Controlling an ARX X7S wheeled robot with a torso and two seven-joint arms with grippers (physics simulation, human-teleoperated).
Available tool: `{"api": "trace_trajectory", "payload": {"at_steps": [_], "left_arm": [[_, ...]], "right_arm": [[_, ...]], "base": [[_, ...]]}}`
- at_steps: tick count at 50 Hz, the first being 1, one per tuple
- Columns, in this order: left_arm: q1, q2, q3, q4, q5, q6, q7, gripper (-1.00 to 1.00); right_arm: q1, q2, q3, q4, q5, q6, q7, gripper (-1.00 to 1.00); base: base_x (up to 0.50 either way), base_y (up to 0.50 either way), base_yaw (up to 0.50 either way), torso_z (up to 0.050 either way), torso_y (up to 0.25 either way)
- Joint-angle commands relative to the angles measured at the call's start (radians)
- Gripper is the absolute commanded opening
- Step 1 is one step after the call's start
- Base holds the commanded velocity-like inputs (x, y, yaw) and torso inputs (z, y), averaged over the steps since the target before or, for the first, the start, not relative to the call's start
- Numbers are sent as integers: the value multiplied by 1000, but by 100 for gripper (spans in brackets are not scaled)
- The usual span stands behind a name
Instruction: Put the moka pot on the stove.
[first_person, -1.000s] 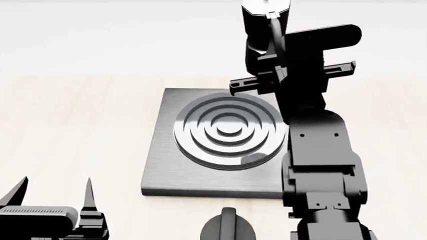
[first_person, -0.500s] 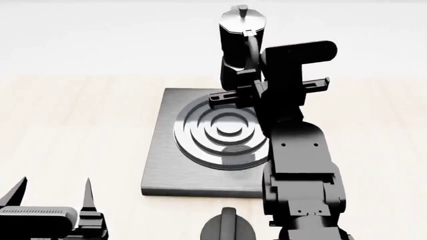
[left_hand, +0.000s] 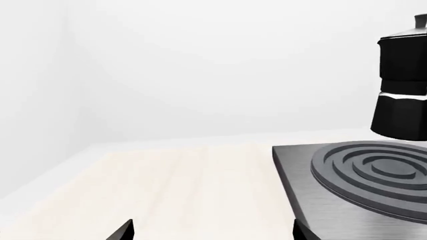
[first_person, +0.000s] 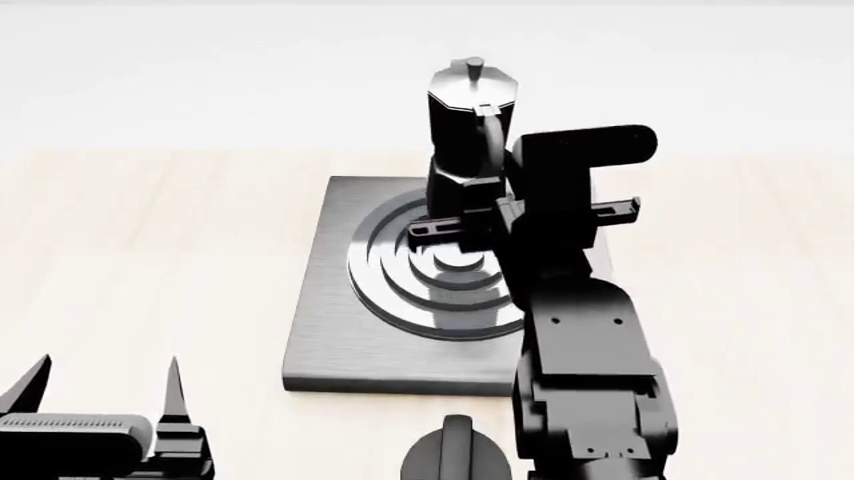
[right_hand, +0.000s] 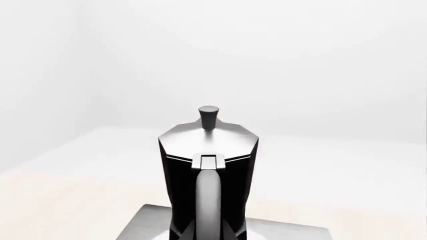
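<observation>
Lowered moka pot (left_hand: 402, 95) (hovering, left wrist view) over stove (first_person: 400, 330).

Pale wood tabletop (first_person: 160, 250) with a black knob (first_person: 454, 455) at its near edge

The tabletop's light, faintly streaked planks run back to a plain white wall (first_person: 200, 70). The squat round knob with its raised ridge sits at the bottom of the head view, partly cut off by the frame.

The moka pot (left_hand: 402, 85) hangs just above the stove (left_hand: 360, 175).
</observation>
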Motion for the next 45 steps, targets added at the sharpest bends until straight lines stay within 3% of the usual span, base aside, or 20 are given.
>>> {"api": "trace_trajectory", "payload": {"at_steps": [1,17,45], "left_arm": [[2,3,-10,-18,-19,29,17,100],[-2,0,-5,-24,-25,32,15,100],[-16,-4,1,-45,-36,38,18,100]], "right_arm": [[-4,-10,41,0,9,-15,-13,-100],[-30,-10,-38,0,87,-6,-6,-100],[-60,-10,-24,0,77,-3,-8,-100]], "base": [[0,0,0,0,0],[0,0,0,0,1],[0,0,0,0,1]]}}
